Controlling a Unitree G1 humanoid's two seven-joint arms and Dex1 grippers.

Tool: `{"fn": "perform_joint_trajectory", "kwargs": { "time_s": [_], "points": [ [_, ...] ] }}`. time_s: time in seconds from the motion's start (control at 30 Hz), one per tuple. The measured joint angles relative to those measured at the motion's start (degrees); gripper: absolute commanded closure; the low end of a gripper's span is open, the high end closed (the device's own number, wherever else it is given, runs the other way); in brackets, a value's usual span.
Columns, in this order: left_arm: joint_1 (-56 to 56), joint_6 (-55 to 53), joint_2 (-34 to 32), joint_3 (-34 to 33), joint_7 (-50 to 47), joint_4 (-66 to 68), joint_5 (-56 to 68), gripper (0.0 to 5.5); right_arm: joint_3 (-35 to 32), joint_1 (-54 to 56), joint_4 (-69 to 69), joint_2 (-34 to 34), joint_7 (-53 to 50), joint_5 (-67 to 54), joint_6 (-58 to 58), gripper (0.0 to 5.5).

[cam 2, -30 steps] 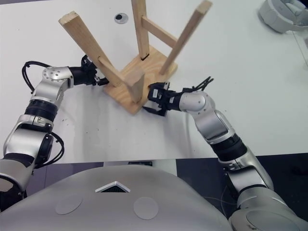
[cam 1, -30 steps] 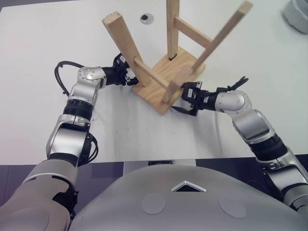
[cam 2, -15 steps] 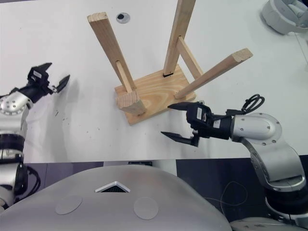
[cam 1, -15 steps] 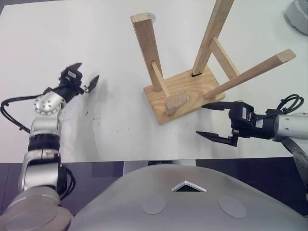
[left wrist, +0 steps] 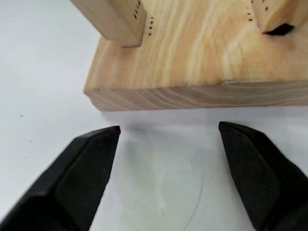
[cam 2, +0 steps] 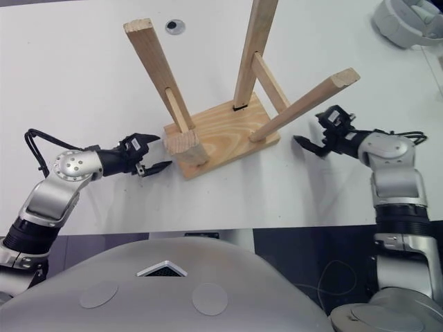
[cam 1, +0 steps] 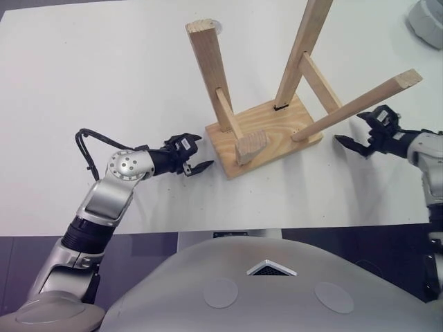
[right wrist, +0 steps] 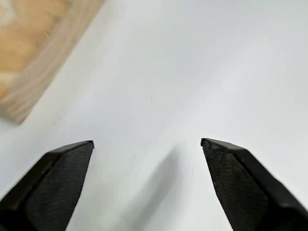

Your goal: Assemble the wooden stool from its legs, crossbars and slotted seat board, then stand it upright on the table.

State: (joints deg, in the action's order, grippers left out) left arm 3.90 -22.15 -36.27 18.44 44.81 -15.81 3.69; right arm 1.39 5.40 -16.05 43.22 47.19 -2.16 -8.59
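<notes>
Your stool [cam 1: 266,135] sits inverted on the tabletop [cam 1: 104,69], legs splayed upward; jaws either side of it gape wide, empty.

far leg [cam 1: 307,41] — tip cut off at the top edge.

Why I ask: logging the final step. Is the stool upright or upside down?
Upside down: its seat board lies flat on the table and its legs point up, splayed.
</notes>
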Motion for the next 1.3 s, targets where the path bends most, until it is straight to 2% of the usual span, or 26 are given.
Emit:
{"fn": "perform_joint_trajectory", "kwargs": {
  "time_s": [0.07,0.13,0.23,0.33,0.47,0.6,0.73,0.93,1.13,1.2,1.3],
  "points": [
    [-1.6,0.1,1.0,0.6,-0.4,2.0,0.0,1.71,3.1,4.0,-5.0,-2.4,-1.8,2.6,4.9,1.33],
    [-4.5,0.5,3.8,-0.1,-2.5,6.0,0.0,1.71,4.3,3.4,-3.6,-3.6,-0.2,1.9,6.6,1.33],
    [-7.2,1.6,6.7,-4.4,-9.1,12.0,-1.3,1.71,4.5,-1.3,4.1,-1.9,7.3,-3.7,2.9,1.33],
    [-5.9,2.7,7.0,-5.7,-9.7,11.6,-1.4,1.71,4.6,-2.1,5.8,-2.1,7.3,-4.5,0.9,1.33],
    [0.9,2.5,4.8,-8.6,-8.4,4.4,0.4,1.71,3.3,-3.5,8.0,-3.5,2.2,-4.2,-0.3,1.33],
    [4.7,2.7,-0.4,-12.6,-6.6,2.7,0.2,1.71,0.4,-9.9,14.6,-1.9,2.0,-5.4,-2.6,1.33],
    [4.2,3.8,0.3,-12.5,-6.5,5.2,0.3,1.71,0.0,-12.5,17.0,-0.5,3.5,-6.0,-3.0,1.33],
    [4.6,2.6,3.0,-8.8,-4.6,3.1,2.4,1.71,0.8,-11.8,17.5,-0.5,3.7,-5.1,-3.0,1.33],
    [3.8,-0.2,5.3,-8.1,-5.7,2.3,2.5,1.71,1.0,-11.8,21.1,-0.5,4.4,-5.2,-8.6,1.33],
    [3.4,-1.4,5.5,-8.3,-5.9,2.0,2.5,1.71,0.8,-11.8,22.0,-0.7,4.5,-6.5,-11.3,1.33],
    [3.5,-6.8,5.6,-12.3,-5.8,-2.8,6.8,1.71,-2.0,-11.8,26.8,0.2,6.4,-11.3,-17.9,1.33]
  ]
}}
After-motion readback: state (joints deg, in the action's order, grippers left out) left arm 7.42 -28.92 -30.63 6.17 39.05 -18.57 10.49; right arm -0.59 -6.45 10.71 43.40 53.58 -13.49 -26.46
